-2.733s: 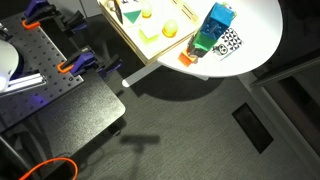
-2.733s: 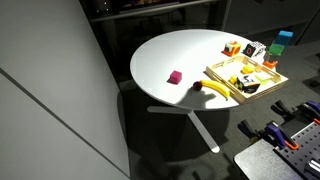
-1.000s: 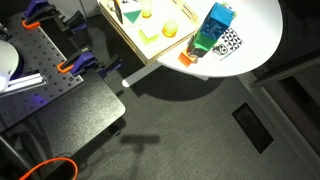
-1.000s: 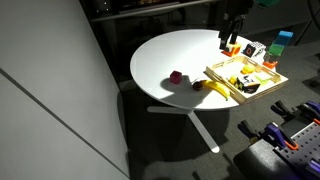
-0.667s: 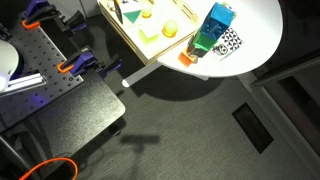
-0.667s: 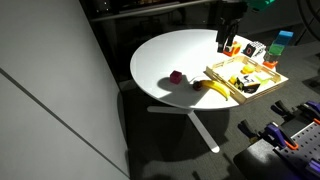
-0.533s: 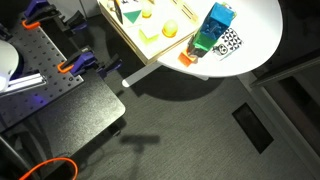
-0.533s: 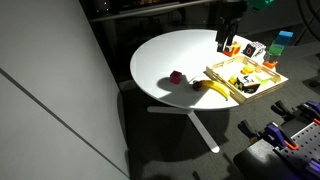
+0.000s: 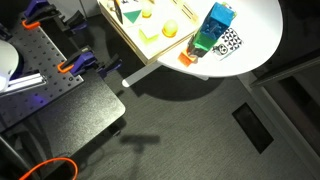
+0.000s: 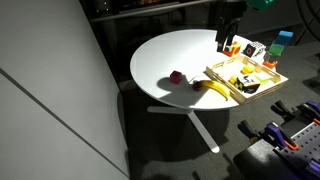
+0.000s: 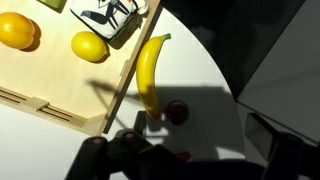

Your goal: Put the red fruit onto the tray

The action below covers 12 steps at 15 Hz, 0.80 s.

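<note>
Round white tabletop fills the middle of your exterior view; a dark floor lies beneath.

Pale wooden tray sits on the tabletop at the side nearest the robot's base. In the wrist view its thin raised edge runs diagonally, with bare wood inside.

Your arm comes in from above. The end effector hangs high over the tabletop, above the banana and red fruit beside the tray's outer edge. The wrist view shows only dark shadowed shapes along the bottom edge, so you cannot tell whether the fingers are spread or pressed together. Nothing is seen held.

Blue-and-green block stands upright by the tray's end, next to a checkered tag.

Banana lies on the bare tabletop, alongside the tray's outer edge.

Two yellow round pieces and rest inside the tray.

Red fruit sits on the bare tabletop, outside the tray. The wrist view puts it just beside the banana's lower tip; contact cannot be judged.
</note>
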{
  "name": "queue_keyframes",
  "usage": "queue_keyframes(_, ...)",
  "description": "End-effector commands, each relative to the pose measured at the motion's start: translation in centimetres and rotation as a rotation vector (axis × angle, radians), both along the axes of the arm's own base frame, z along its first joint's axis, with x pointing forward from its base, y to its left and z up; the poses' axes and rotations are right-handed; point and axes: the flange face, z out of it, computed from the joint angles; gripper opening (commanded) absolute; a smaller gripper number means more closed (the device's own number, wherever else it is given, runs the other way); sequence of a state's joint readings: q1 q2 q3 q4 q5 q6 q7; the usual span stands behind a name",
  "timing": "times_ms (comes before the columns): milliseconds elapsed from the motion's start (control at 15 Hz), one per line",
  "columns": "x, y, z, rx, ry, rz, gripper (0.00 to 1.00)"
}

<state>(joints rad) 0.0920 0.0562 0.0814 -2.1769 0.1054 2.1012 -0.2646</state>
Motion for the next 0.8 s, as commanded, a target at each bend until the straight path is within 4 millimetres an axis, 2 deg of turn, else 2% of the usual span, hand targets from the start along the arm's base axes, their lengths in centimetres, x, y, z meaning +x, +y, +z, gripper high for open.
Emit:
queue_keyframes(0,0.5,0.3,-0.1,-0.041,0.002,0.000,1.00)
queue_keyframes(467,1.7,0.8,-3.3,-0.101,0.026,0.033,1.00)
queue_keyframes(733,2.6,2.0,-5.8,-0.106,0.005,0.069,1.00)
